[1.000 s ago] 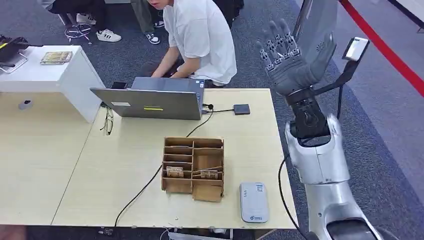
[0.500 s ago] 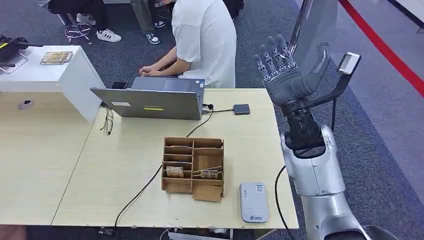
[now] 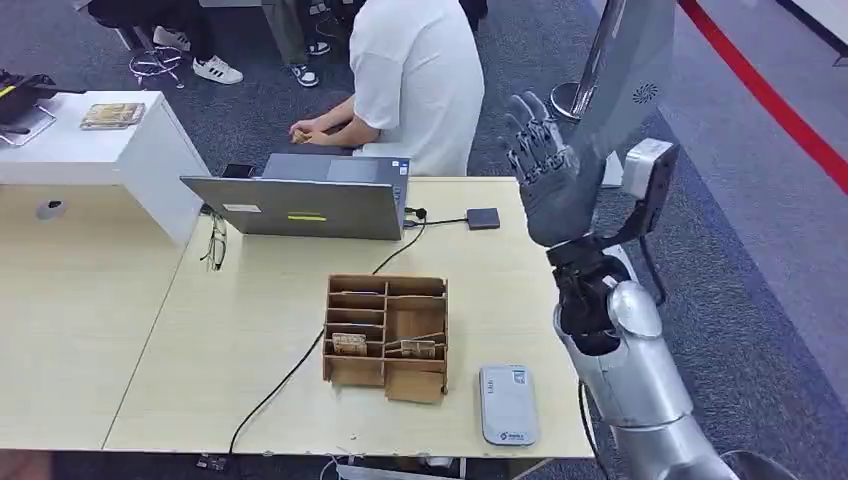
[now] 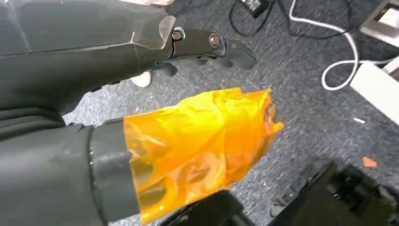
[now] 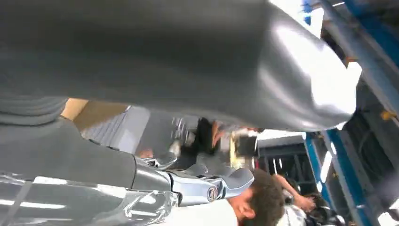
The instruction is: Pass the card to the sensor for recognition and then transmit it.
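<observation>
Since a second ago my right hand (image 3: 545,168) has come down and drifted in from off the desk's right side to its far right corner. The person behind the laptop has shifted too. That hand stands upright, fingers spread wide and pointing up, and it holds nothing. My left hand (image 4: 155,117) hangs low over grey carpet, its thumb wrapped in orange film and its dark fingers (image 4: 211,44) lying apart from the thumb with nothing between them.

Nearest me on the desk (image 3: 250,350), close to its near edge and towards the right, lies the white sensor (image 3: 508,403). It lies flat, its long axis running away from me.

Just beside it to the left, and a little farther, sits the wooden box (image 3: 386,325) with its compartments. One card (image 3: 350,343) rests in a near left compartment, its long axis running across the desk, left to right. A second card (image 3: 417,348) rests in the near right compartment, lying the same way and slightly tilted. Both are well apart from my hands.

A black cable (image 3: 290,375) runs from the near edge past the box towards the laptop (image 3: 310,205), which stands with its lid towards me. Glasses (image 3: 215,243) lie to its left. Beyond it the person (image 3: 415,80) in a white shirt sits past the far edge, turned to the left.
</observation>
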Controlling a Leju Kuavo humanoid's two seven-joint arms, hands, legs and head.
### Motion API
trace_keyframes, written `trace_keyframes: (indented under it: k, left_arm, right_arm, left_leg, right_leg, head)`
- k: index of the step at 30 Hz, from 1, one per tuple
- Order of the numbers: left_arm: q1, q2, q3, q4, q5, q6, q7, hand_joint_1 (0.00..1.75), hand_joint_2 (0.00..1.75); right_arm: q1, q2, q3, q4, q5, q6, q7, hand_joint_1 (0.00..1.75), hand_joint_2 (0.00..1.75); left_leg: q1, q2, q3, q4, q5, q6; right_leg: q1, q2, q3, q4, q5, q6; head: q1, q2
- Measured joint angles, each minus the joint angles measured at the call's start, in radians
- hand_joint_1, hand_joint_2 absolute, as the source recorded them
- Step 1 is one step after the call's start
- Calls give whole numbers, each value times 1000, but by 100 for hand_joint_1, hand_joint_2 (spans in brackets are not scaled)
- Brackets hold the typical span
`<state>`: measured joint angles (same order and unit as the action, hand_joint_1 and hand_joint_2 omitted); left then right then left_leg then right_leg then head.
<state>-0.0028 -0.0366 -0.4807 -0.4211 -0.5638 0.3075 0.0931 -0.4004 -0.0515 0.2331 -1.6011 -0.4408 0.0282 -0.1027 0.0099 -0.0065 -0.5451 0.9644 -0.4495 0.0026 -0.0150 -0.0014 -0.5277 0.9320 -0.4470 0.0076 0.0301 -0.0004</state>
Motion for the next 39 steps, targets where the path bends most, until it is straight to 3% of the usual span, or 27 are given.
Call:
trace_keyframes:
  k: [5, 8, 10, 17, 20, 29, 39]
  left_arm:
    - [16, 8, -28, 0, 22, 7, 4, 0, 0]
    - [22, 13, -41, 0, 26, 7, 8, 0, 0]
    - [26, 14, -46, 0, 31, 8, 11, 0, 0]
    - [59, 18, -57, -8, 40, 26, 46, 0, 0]
    - [77, 19, -59, -30, 33, 26, 80, 0, 0]
    - [105, 29, -67, -98, 28, 10, 116, 0, 0]
    - [105, 38, -67, -113, 35, 9, 114, 0, 0]
  right_arm:
    - [76, -38, 26, -69, 268, 3, -64, 0, 0]
    - [128, -66, 35, -106, 296, 88, -93, 0, 0]
    - [167, -76, 38, -126, 311, 97, -116, 0, 0]
    - [368, -83, 38, -245, 541, -5, -230, 0, 0]
    - [442, -80, 39, -289, 635, -55, -249, 0, 0]
    - [577, -59, 81, -340, 707, -92, -270, 0, 0]
    - [595, -46, 116, -345, 722, -93, -270, 0, 0]
  left_leg:
    - [0, 0, 0, 0, 0, 0]
    - [0, 0, 0, 0, 0, 0]
    - [0, -1, 0, 0, 0, 0]
    - [0, 0, 0, 0, -1, 0]
    - [0, 0, -1, 0, -2, 0]
    - [0, 0, 0, -1, -1, 0]
    - [0, 0, 0, -1, -1, 0]
  right_leg:
    - [0, 0, 0, 0, 0, 0]
    - [0, 0, 0, 0, 0, 0]
    - [0, -1, 0, 0, 0, 0]
    - [0, -1, 0, -1, -1, 0]
    - [0, -1, 0, -1, -2, 0]
    - [0, -1, 0, 0, -2, 0]
    - [0, 0, 1, 0, -2, -1]
  head:
    - [0, 0]
    - [0, 0]
    - [0, 0]
    - [0, 0]
    - [0, 0]
    - [0, 0]
    - [0, 0]
